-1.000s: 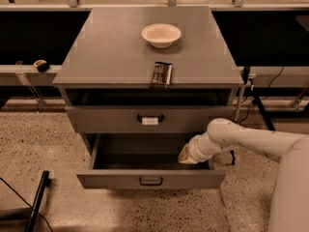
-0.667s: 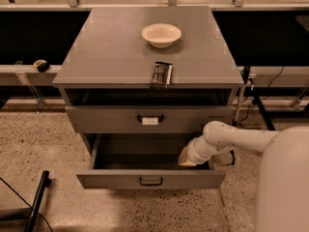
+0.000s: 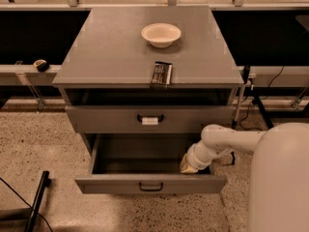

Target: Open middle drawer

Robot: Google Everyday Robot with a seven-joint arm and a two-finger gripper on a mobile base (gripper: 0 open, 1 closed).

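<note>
The middle drawer [image 3: 150,183] is a wide grey drawer with a small black loop handle [image 3: 150,186]. It stands pulled far out of the cabinet, and its inside looks empty. My gripper [image 3: 188,166] is at the end of the white arm [image 3: 227,141] and reaches down into the drawer's right side, just behind its front panel. The drawer above [image 3: 149,119] has a white label at its handle and sits slightly out.
A white bowl [image 3: 161,34] and a dark packet [image 3: 161,74] lie on the grey cabinet top [image 3: 106,47]. My white body [image 3: 280,182] fills the lower right. A black pole [image 3: 37,202] lies on the speckled floor at the lower left. Cables [image 3: 251,105] hang to the cabinet's right.
My white body has come further into view at the right. The gripper stays in the drawer's right side, and the drawer is a little further out than before.
</note>
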